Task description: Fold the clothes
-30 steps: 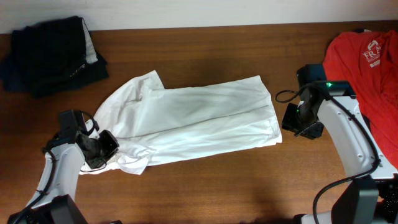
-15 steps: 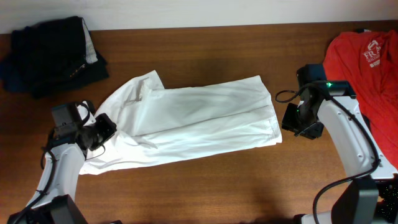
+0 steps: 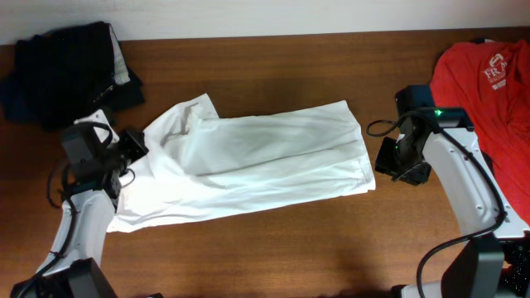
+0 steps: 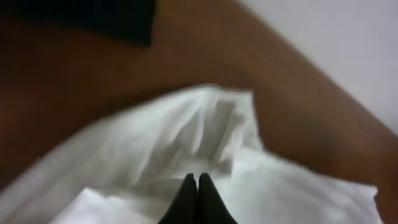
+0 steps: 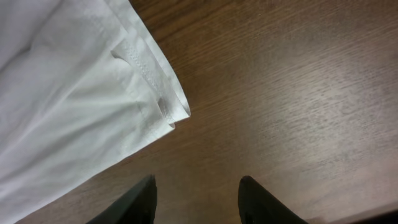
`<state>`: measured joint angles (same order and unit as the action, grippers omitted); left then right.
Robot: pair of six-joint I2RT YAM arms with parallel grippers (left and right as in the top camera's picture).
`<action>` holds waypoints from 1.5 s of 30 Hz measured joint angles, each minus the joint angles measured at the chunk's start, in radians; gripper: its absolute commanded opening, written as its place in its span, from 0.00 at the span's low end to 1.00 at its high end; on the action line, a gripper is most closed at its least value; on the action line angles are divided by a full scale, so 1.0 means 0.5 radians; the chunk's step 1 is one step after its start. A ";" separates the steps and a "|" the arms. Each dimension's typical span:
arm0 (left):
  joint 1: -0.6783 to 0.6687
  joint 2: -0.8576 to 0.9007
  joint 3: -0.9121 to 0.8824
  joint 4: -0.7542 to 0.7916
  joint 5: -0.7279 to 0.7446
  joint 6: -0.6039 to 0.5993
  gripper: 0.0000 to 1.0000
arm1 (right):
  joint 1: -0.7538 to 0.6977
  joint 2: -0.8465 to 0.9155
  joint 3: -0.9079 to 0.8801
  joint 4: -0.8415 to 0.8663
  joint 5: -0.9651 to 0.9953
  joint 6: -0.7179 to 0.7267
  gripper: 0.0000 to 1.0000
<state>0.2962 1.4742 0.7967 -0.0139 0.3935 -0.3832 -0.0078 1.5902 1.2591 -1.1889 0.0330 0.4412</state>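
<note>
Overhead view: white shirt (image 3: 265, 157) flat across wooden table (image 3: 290, 248).

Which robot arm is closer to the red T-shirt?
Right. The right tool is near the red T-shirt; the left tool is far across the table, pinching the white shirt.

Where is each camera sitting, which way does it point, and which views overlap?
Overhead: fixed above the brown wooden table, looking straight down; both arms show, with the white short-sleeved shirt between them.
Left wrist: on the left arm, looking along its left gripper, shut on the shirt's rumpled end.
Right wrist: looking down past the open right gripper at the shirt's hem corner and bare wood.
Shared: all three show the shirt and table.
</note>
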 measured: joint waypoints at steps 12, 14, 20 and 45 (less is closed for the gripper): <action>-0.058 0.001 0.001 0.476 0.170 -0.098 0.99 | 0.000 0.000 0.000 -0.002 -0.009 0.000 0.47; -0.058 -0.002 0.001 0.450 0.262 -0.098 0.99 | 0.000 0.000 0.000 -0.002 -0.012 0.000 0.47; -0.120 -0.009 0.030 -0.067 0.296 0.120 0.99 | 0.009 0.000 0.000 0.144 -0.246 -0.098 0.79; -0.466 1.413 1.572 -0.829 -0.697 1.249 0.93 | 0.421 0.000 -0.002 0.285 -0.371 -0.173 0.99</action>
<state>0.0631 2.1807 1.5826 -0.4282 0.0448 0.2413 0.2028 1.5902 1.2583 -1.0462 -0.1524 0.3546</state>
